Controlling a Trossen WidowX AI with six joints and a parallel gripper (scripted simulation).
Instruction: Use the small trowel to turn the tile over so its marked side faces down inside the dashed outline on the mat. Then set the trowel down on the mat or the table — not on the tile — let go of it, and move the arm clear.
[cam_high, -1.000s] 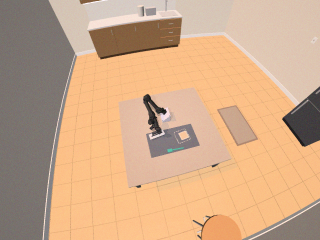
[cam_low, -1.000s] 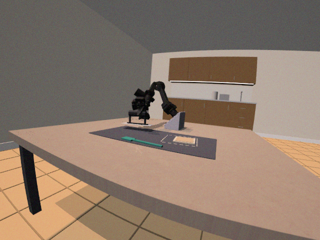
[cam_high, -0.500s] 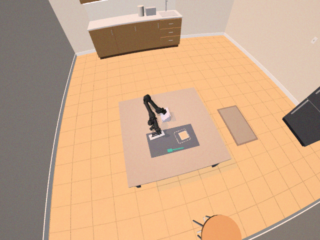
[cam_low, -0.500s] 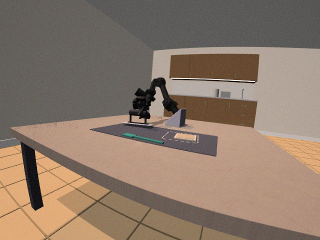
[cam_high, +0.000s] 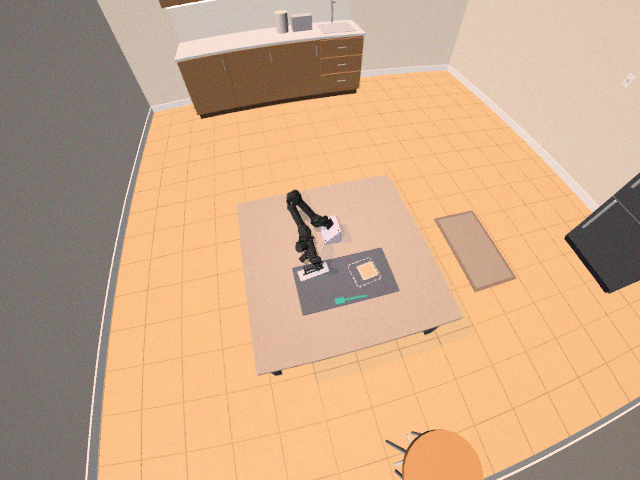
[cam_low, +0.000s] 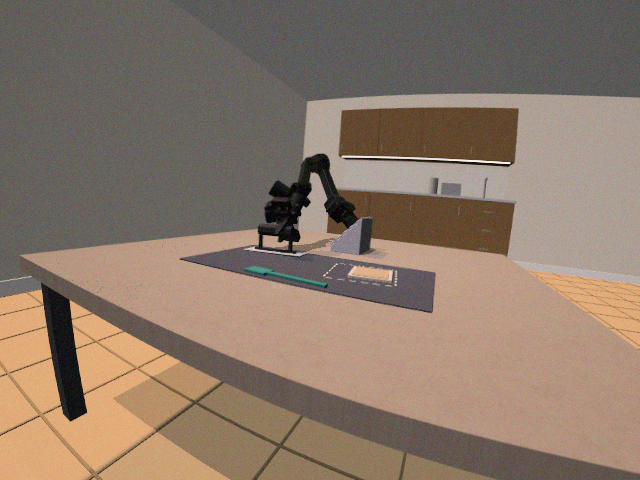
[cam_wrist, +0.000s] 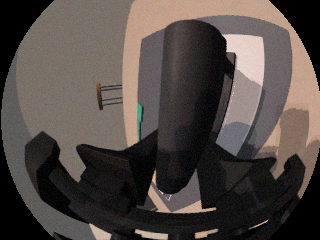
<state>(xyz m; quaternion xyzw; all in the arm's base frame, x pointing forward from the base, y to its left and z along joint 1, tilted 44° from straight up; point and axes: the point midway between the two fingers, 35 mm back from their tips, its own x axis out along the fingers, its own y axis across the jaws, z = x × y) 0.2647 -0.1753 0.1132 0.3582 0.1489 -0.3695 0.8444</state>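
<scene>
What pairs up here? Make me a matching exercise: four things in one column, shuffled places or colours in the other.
1. Tile
2. Long-handled tool
3. Wedge
4. Flat plate

A. Green
B. White, at a corner of the mat
C. Inside the dashed outline
D. On the table, off the mat

Pairs: 1-C, 2-A, 3-D, 4-B

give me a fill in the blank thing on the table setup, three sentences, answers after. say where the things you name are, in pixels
The green tool (cam_high: 339, 300) (cam_low: 258, 270) (cam_wrist: 140, 112) lies on the dark ____.
The square tile (cam_high: 368, 270) (cam_low: 371, 273) sits within the ____ outline.
The gripper (cam_high: 313, 269) (cam_low: 275, 250) (cam_wrist: 175, 197) is at the flat panel (cam_high: 305, 275) (cam_low: 250, 249) (cam_wrist: 250, 55), whose color is ____.

Missing words: mat; dashed; white
</scene>
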